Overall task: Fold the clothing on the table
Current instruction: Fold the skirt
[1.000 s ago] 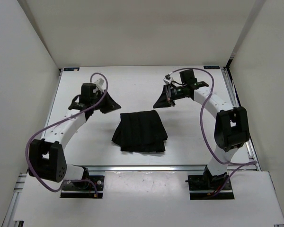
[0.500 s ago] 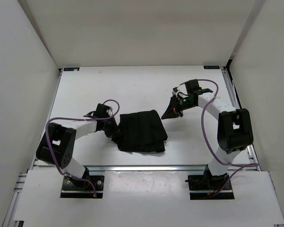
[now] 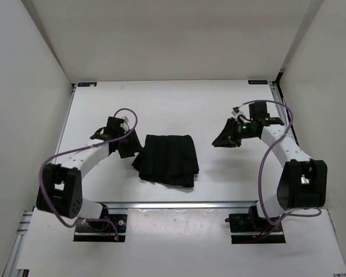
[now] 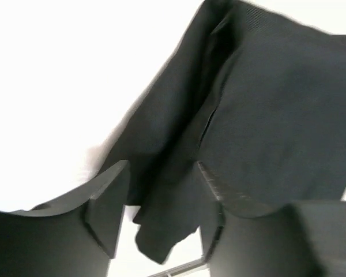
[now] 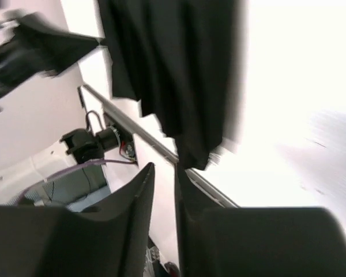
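Observation:
The clothing (image 3: 166,160) is a black ridged garment lying folded into a rough rectangle on the white table (image 3: 161,104), near its front middle. My left gripper (image 3: 130,147) sits low at the garment's left edge. In the left wrist view the left gripper (image 4: 161,167) stands open, and a loose flap of the clothing (image 4: 277,115) lies between its jaws without being pinched. My right gripper (image 3: 222,138) hangs to the right of the garment, clear of it. In the right wrist view the right gripper (image 5: 164,168) shows a narrow empty gap, with the clothing (image 5: 167,69) beyond it.
An aluminium rail (image 3: 179,203) runs along the table's front edge, just in front of the garment. White walls (image 3: 46,69) close in the left, back and right sides. Purple cables loop from both arms.
The left gripper came down from the back left to the garment's left edge and opened. The right arm swung away to the right and its jaws parted slightly. The garment lies a little further left.

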Robot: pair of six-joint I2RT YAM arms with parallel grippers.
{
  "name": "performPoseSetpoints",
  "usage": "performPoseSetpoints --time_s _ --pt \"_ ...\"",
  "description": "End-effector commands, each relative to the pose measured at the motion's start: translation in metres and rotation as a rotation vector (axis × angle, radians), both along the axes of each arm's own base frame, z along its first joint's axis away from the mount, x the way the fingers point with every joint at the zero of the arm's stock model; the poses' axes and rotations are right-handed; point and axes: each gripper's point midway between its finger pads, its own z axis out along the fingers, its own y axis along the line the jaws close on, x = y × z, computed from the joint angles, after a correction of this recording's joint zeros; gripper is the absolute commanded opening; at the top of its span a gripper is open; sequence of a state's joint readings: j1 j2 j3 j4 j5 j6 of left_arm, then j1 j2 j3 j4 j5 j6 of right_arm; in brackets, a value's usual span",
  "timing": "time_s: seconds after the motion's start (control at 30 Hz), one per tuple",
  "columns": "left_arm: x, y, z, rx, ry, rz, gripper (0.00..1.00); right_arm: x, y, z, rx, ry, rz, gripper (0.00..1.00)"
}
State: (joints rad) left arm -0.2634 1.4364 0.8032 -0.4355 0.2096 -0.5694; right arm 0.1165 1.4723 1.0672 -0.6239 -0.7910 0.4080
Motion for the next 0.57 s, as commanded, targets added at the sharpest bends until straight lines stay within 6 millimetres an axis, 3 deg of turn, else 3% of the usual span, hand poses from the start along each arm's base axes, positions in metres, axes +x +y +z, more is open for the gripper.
performPoseSetpoints --time_s 0.0,0.07,0.1,0.2,0.3,0.53 --pt "0.003 0.026 0.033 0.05 -0.078 -0.004 0.65 -0.003 -0.022 -0.015 -0.028 0.009 -0.037 0.26" --pt "-0.008 0.039 0.031 0.055 -0.053 -0.005 0.8 -0.001 -0.039 -0.029 -0.086 0.055 -0.071 0.29" --pt "-0.017 0.044 0.031 0.072 -0.042 -0.004 0.98 -0.002 -0.045 -0.032 -0.126 0.058 -0.072 0.29" --pt "-0.036 0.063 0.03 0.104 -0.043 0.028 0.98 0.0 -0.062 -0.046 -0.192 0.107 -0.092 0.29" --pt "-0.052 0.063 0.027 0.082 -0.033 0.04 0.99 0.001 -0.064 -0.049 -0.193 0.107 -0.097 0.32" --pt "-0.064 0.055 0.013 0.039 0.013 0.012 0.98 -0.01 -0.042 -0.063 -0.199 0.159 0.0 0.36"
